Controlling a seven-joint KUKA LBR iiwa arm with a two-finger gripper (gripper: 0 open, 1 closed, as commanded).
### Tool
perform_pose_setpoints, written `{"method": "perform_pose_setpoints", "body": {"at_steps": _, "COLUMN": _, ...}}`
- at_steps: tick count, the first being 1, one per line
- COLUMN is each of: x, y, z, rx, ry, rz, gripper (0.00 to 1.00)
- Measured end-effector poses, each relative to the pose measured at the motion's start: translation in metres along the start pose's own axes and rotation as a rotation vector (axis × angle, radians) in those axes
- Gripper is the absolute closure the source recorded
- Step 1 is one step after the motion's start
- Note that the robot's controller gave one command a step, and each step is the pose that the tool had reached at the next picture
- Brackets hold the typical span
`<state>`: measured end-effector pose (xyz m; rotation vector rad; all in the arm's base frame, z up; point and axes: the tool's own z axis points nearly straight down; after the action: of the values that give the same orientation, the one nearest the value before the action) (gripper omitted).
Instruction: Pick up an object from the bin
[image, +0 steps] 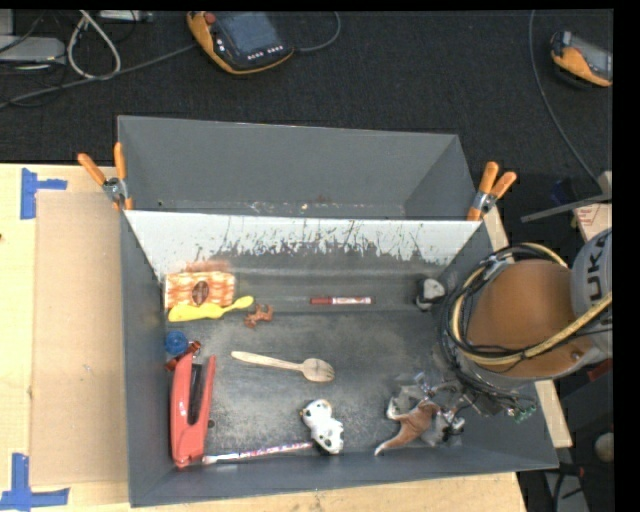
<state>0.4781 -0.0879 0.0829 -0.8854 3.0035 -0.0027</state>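
Sits low in the lower right corner of the bin (300, 180) with the gripper (438, 404) right over a small brown toy lizard (406, 434) lying on the floor, gives no way to tell open from closed, and seemingly leaves both grasp and lift undone.

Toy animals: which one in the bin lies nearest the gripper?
The brown lizard-like one in the view's lower right corner, beside the gripper; the white black-spotted one lies farther left.
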Motion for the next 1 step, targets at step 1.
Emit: {"method": "perform_pose_setpoints", "body": {"at_steps": 1, "x": 0.0000, "y": 0.0000, "z": 0.0000, "rx": 0.000, "ry": 0.000, "rz": -0.001, "gripper": 1.00}}
